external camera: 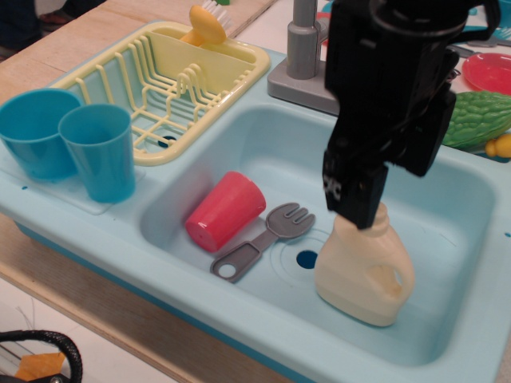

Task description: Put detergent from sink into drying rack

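Right of centre in the frame, the detergent (363,271) stands upright on the floor of the sink (447,199), its loop handle facing the lower right and its body just right of the round dark drain hole (306,258). The black gripper (355,187) hangs directly over the bottle's top, its lower end covering the cap, so the cap itself cannot be seen. Whether the jaws are spread or closed cannot be told from this angle; the dark housing hides them, and it may be touching the bottle's neck, though the view is too poor to be sure.

Left of the drain lies a grey fork (259,239), its prongs pointing toward the upper right. A red cup (225,211) lies on its side touching the fork's handle area, mouth toward the upper right.

At the upper left sits the drying rack (160,92), pale yellow, with a yellow utensil (206,25) standing in its far compartment. Two blue cups (68,148) stand side by side at the far left, on the sink unit's flat rim.

Behind the basin, at top centre, rises a grey faucet base (299,60). A green bumpy toy vegetable (479,116) and a red plate (489,72) sit at the upper right. Wooden bench (72,48) shows along the upper left edge.
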